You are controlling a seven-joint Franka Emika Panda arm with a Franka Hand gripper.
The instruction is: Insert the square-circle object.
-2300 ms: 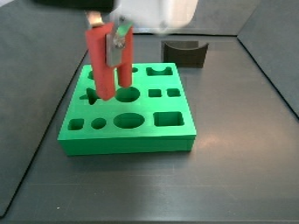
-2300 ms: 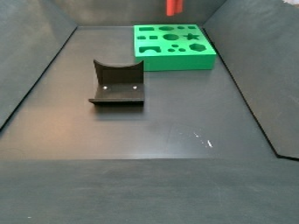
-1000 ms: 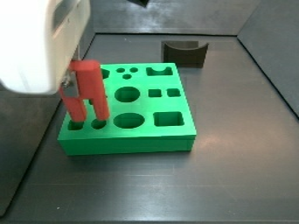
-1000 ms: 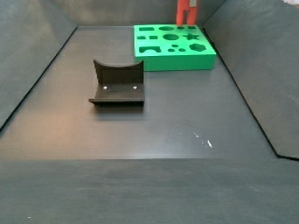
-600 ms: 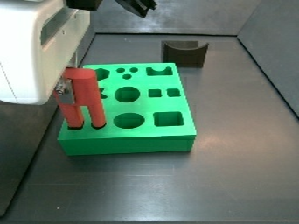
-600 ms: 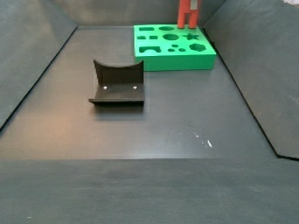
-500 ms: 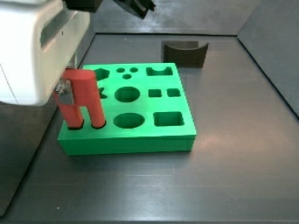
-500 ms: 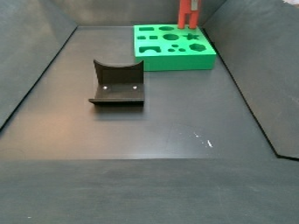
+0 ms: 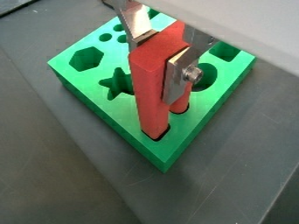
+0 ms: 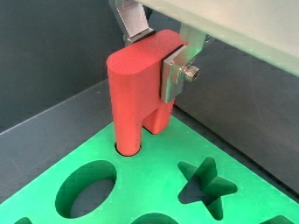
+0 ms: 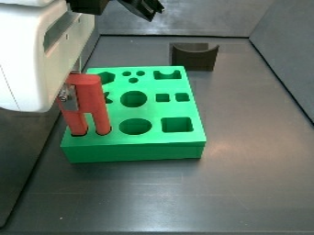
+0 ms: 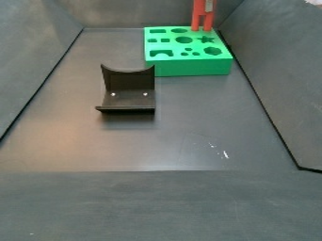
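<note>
The red square-circle peg (image 9: 156,87) stands upright with its lower end in a hole at a corner of the green board (image 9: 93,79). My gripper (image 9: 160,54) is shut on the peg's upper part, silver fingers (image 9: 181,72) on both sides. It shows the same in a wrist view (image 10: 140,92) over the board (image 10: 140,188). In a side view the peg (image 11: 86,106) stands at the board's front left corner (image 11: 135,124), under the white gripper body (image 11: 43,50). In a side view the peg (image 12: 201,14) rises from the board's far right corner (image 12: 186,52).
The board has several other shaped holes, among them a star (image 10: 211,184) and an oval (image 10: 84,185). A dark grey curved block (image 12: 126,89) stands on the dark floor, also seen behind the board (image 11: 194,55). Dark walls enclose the floor.
Over the last two seconds the gripper carried the peg from the board's middle to its corner hole and lowered it. In the last half second nothing visibly moved.
</note>
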